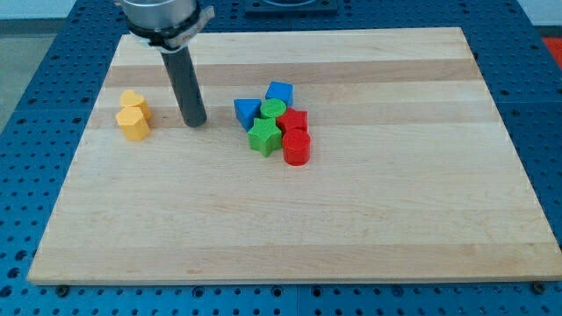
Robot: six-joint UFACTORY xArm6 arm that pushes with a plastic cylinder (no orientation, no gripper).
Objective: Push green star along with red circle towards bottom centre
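Note:
The green star (262, 137) lies near the middle of the wooden board (290, 219), touching the red circle (297, 148) on its right. Both belong to a tight cluster with a blue triangle (247, 112), a green circle (273, 110), a blue block (280, 92) and another red block (294, 121). My tip (194, 122) rests on the board to the left of the cluster, apart from it, about level with the blue triangle and slightly above the green star.
Two yellow blocks (133, 114) sit together at the view's left, left of my tip. The board's edges border a blue perforated table (26, 175).

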